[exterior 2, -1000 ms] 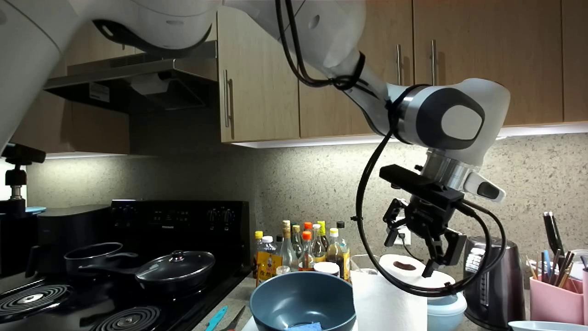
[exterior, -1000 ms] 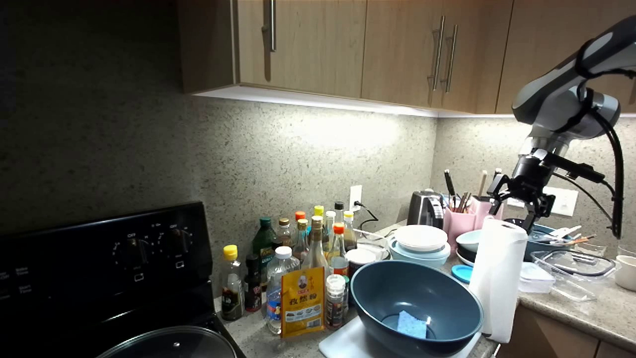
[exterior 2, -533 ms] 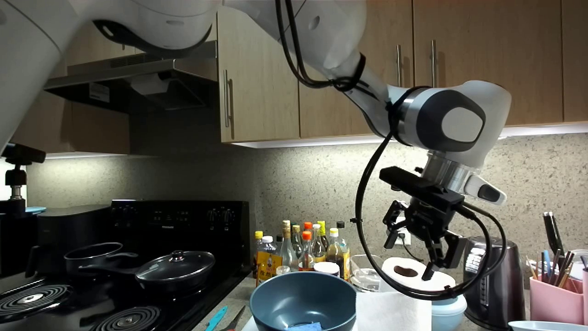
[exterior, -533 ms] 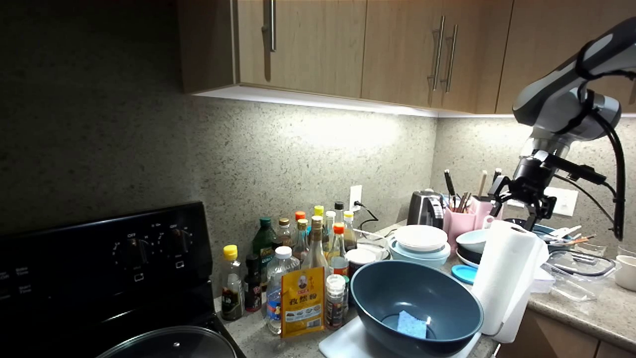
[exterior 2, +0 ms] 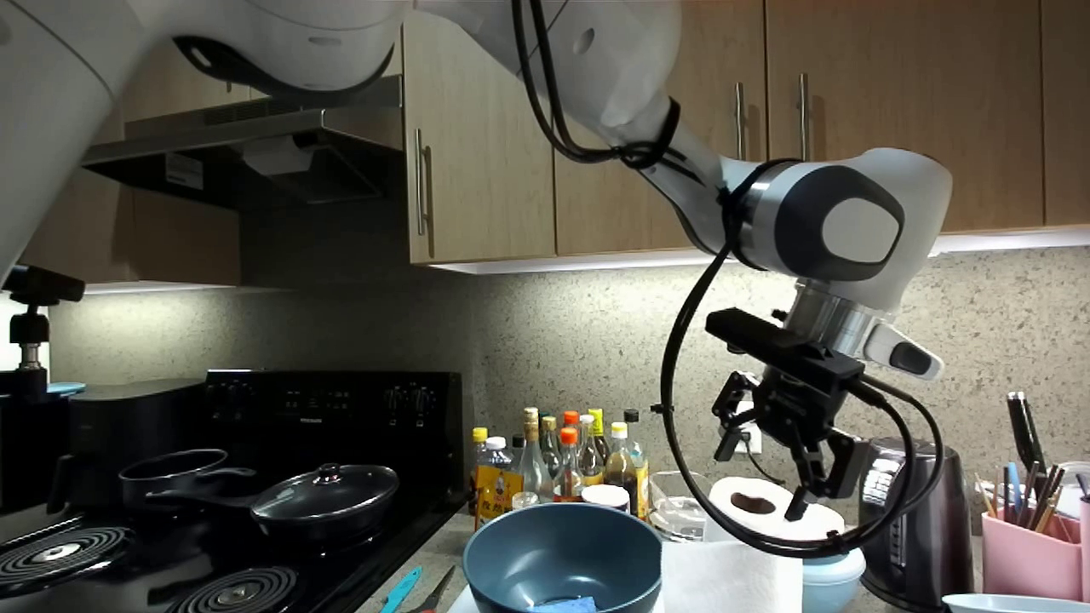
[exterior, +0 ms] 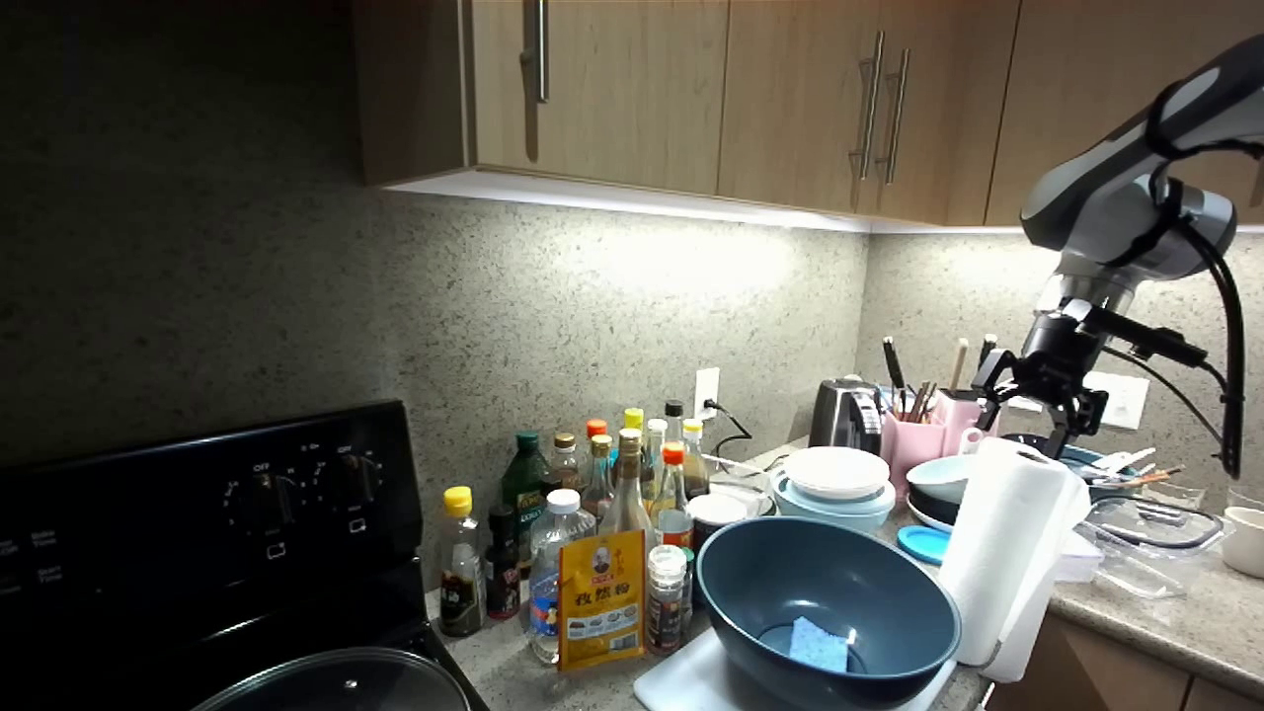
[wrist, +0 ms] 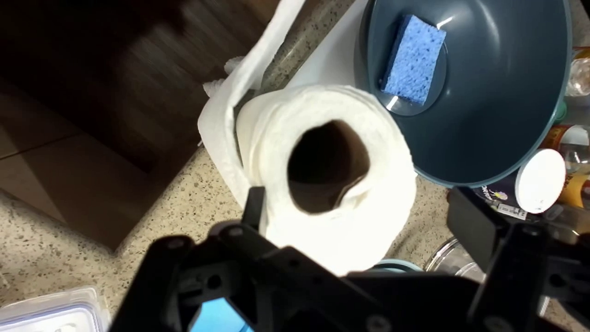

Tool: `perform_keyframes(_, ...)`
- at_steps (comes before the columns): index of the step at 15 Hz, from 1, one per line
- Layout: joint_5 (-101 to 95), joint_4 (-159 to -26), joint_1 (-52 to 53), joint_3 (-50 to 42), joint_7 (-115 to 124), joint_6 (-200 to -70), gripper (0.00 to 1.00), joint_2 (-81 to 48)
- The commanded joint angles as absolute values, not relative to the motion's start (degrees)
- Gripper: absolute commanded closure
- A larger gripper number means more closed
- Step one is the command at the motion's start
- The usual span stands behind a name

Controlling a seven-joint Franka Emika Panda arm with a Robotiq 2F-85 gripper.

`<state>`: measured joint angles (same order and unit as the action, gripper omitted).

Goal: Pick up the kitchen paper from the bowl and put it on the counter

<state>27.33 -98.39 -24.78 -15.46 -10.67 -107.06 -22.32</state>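
A black gripper [exterior: 1018, 437], its jaws apart, hangs over kitchen paper [exterior: 1009, 558] standing beside a dark blue bowl [exterior: 825, 573] holding a blue sponge [exterior: 819, 645].

close, downward wrist view; both exterior views farther back, toward the wall [exterior: 632, 316]; bowl [exterior: 849, 583] in all

Pale wood-grain wall cabinets [exterior: 612, 89] with upright metal bar handles [exterior: 542, 54] show in both exterior views. Below the cabinets, a grey speckled stone-look wall [exterior: 612, 316] catches a bright white glow [exterior: 681, 259] and carries a white outlet plate [exterior: 707, 387]. Beside them hangs a dark metal range hood [exterior 2: 221, 146]. Well below them, in the wrist view, the brown floor [wrist: 161, 64] seems wood-planked, though shadow covers much.
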Motion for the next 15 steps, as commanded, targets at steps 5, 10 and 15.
perform_keyframes(5,27.15,-98.26,-26.06,-15.03,-9.79,-106.55,0.0,-23.15)
perform_keyframes(10,28.01,-97.64,-27.16,-14.86,-10.13,-106.16,0.0,-24.8)
perform_keyframes(15,27.94,-97.17,-28.12,-14.91,-9.59,-105.56,0.0,-25.92)
